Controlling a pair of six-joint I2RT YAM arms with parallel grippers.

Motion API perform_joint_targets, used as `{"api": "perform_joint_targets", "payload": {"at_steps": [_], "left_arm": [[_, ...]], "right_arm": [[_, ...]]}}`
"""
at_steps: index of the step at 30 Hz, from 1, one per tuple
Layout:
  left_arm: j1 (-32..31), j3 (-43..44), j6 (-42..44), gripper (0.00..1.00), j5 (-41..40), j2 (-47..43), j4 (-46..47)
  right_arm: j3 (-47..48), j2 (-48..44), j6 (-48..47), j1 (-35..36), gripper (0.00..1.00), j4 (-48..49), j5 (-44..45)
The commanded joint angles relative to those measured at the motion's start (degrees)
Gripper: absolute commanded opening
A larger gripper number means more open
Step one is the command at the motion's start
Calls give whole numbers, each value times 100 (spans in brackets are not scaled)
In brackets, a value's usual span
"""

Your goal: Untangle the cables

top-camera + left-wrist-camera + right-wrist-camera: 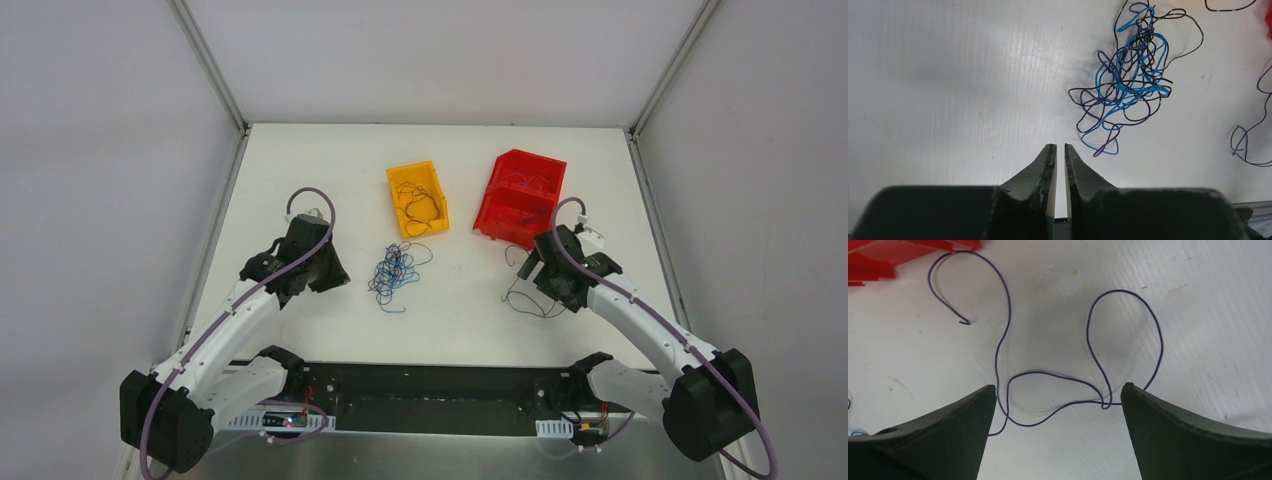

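Note:
The cables are a tangle [398, 272] of thin blue, black and purple wires on the white table, below the yellow bin. In the left wrist view the tangle [1128, 75] lies ahead and to the right of my left gripper [1060, 146]. That gripper is empty, its jaws nearly together with a thin gap, and it sits left of the tangle [335, 275]. My right gripper [1058, 387] is open wide just above a single purple wire [1123, 290], which loops on the table between the fingers without touching them. In the top view this wire [530, 300] lies by the right gripper [525, 265].
A yellow bin [396, 180] holds black wires. A red bin [545, 162] with two compartments holds blue and purple wires; its corner shows in the right wrist view [878, 255]. Metal frame rails border the table on both sides.

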Motion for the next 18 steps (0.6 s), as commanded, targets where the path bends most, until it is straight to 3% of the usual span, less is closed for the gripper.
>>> {"api": "perform_joint_targets", "payload": {"at_steps": [1,4,11,18], "left_arm": [[-18,143,183,12,34,-183,45],[-18,95,218,13,38,-261,44],[-18,69,206,13,173,-285,45],[-18,40,263,14,163,-379,43]], "right_arm": [[160,1,526,-143,99,-684,440],[-60,-283,730,-373,99,-815,242],[-1293,-1533,658,-1394,99,443,-1267],[-1660,-1126,424,-1532,99,1785,-2234]]}}
